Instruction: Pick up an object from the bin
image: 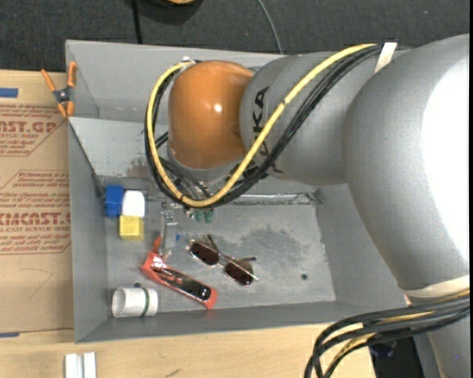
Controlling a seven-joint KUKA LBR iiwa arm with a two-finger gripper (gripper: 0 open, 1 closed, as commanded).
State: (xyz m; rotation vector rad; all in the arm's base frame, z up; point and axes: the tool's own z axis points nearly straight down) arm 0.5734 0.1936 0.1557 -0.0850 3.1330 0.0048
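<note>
In the camera view the gripper (pixel 170 236) is seen low in the bin (pixel 299 266), just above the upper end of a flat red case (pixel 181 283) lying at seven o'clock. Whether it is open or closed cannot be told. Nothing is seen lifted, so the pick is judged not yet done.

One of each is counted:
- sunglasses (pixel 221 261) at the centre
- blue block (pixel 113 201), white block (pixel 133 203) and yellow block (pixel 131 227) at nine o'clock
- white cylinder (pixel 134 302) at eight o'clock

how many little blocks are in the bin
3, clustered at the bin's left: a blue block, a white block beside it, a yellow block below. The arm may hide more.
</note>
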